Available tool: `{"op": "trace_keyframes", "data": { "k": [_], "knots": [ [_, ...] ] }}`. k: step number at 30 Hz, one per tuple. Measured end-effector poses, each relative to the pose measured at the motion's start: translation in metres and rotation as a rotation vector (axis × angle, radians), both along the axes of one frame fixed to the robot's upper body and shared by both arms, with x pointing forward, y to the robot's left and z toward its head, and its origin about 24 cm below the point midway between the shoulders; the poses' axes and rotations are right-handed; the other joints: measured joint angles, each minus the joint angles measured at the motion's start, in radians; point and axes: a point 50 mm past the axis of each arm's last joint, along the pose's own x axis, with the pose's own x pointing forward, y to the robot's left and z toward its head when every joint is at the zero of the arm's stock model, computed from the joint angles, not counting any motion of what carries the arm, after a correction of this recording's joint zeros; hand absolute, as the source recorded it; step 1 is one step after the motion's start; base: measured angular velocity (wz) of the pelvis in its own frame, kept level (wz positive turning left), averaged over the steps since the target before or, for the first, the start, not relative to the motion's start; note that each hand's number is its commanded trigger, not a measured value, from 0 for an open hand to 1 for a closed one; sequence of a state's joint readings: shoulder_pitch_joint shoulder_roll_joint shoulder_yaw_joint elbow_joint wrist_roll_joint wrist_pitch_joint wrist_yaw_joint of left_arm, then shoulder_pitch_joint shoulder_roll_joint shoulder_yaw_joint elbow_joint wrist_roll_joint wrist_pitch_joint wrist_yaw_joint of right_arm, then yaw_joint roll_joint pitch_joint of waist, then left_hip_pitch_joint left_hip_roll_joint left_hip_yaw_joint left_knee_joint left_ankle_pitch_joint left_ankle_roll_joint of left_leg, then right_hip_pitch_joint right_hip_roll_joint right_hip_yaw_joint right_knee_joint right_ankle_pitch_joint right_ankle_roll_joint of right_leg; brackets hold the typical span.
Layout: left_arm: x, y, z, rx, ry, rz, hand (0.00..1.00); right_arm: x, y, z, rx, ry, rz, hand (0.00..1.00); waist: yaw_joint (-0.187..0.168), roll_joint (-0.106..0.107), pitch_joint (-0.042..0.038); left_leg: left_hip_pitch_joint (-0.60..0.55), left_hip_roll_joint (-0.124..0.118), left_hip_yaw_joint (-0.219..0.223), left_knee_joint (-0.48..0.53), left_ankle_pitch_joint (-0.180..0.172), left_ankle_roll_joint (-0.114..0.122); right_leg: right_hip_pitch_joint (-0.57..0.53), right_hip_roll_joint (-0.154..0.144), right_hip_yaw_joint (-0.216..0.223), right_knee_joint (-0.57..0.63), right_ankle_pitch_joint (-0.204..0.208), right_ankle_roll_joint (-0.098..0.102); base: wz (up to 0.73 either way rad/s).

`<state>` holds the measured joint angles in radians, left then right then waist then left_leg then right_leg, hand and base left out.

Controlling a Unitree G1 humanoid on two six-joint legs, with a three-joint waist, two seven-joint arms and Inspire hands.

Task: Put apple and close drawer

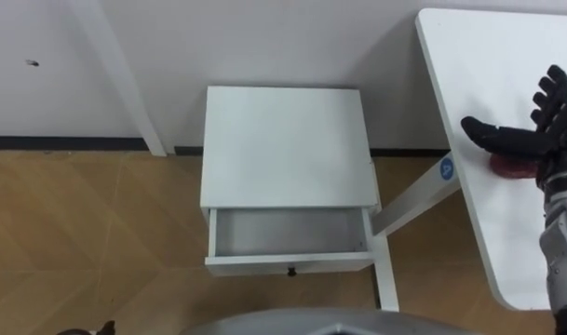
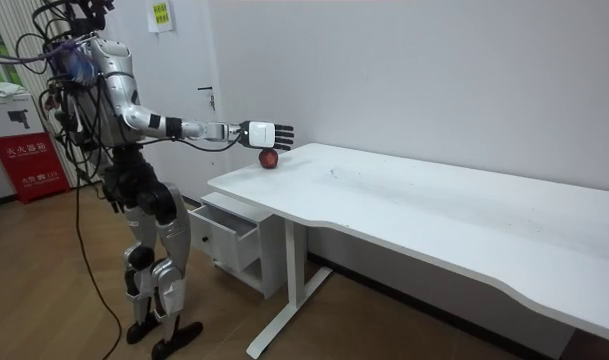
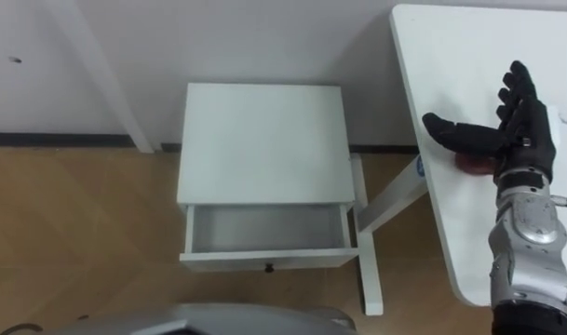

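A dark red apple (image 1: 511, 167) lies on the white table (image 1: 479, 65) near its left edge; the same apple (image 2: 269, 159) sits at the table's corner in the room view. My right hand (image 1: 533, 136) hovers just over it, open, with fingers straight and thumb spread, hiding the apple's upper part. A white bedside cabinet (image 1: 285, 144) stands left of the table. Its drawer (image 1: 288, 234) is pulled out and holds nothing. A small dark part of my left hand (image 1: 86, 329) peeks in at the lower left edge.
A white table leg (image 1: 387, 270) and slanted brace (image 1: 418, 191) stand right beside the open drawer's right corner. The wall runs behind the cabinet, and a white post (image 1: 125, 84) leans at the left. Wooden floor lies in front of the cabinet.
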<state>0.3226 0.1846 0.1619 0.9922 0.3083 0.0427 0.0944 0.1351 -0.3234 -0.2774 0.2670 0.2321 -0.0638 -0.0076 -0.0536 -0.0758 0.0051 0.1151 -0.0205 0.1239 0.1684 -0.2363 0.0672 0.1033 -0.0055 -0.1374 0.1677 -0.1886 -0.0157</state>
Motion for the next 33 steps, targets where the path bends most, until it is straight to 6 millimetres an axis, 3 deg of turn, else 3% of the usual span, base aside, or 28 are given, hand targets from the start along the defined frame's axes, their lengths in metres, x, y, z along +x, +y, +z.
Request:
{"op": "trace_keyframes", "data": {
  "k": [14, 21, 33],
  "knots": [
    [0.0008, 0.0028, 0.0012, 0.006, -0.012, -0.004, 0.00, -0.0014, -0.0038, 0.0016, -0.089, 0.023, -0.028, 0.00, -0.007, 0.005, -0.0102, 0.004, 0.000, -0.007, 0.000, 0.000, 0.000, -0.001, 0.000, -0.001, 0.001, 0.000, 0.000, 0.00],
    [0.0011, 0.0053, 0.0023, 0.012, -0.027, 0.009, 0.00, -0.0034, -0.0082, 0.0023, -0.101, 0.019, -0.073, 0.00, -0.006, -0.005, -0.0069, 0.011, 0.000, -0.006, 0.000, 0.000, 0.000, 0.000, 0.000, -0.001, 0.000, 0.000, 0.000, 0.00],
    [0.0006, 0.0090, 0.0035, 0.003, -0.024, 0.009, 0.00, -0.0030, -0.0072, 0.0024, -0.237, 0.074, -0.030, 0.00, -0.007, -0.001, -0.0074, 0.003, 0.001, -0.004, -0.003, 0.000, 0.000, -0.001, 0.001, 0.003, 0.003, 0.000, 0.000, 0.00]
  ]
}}
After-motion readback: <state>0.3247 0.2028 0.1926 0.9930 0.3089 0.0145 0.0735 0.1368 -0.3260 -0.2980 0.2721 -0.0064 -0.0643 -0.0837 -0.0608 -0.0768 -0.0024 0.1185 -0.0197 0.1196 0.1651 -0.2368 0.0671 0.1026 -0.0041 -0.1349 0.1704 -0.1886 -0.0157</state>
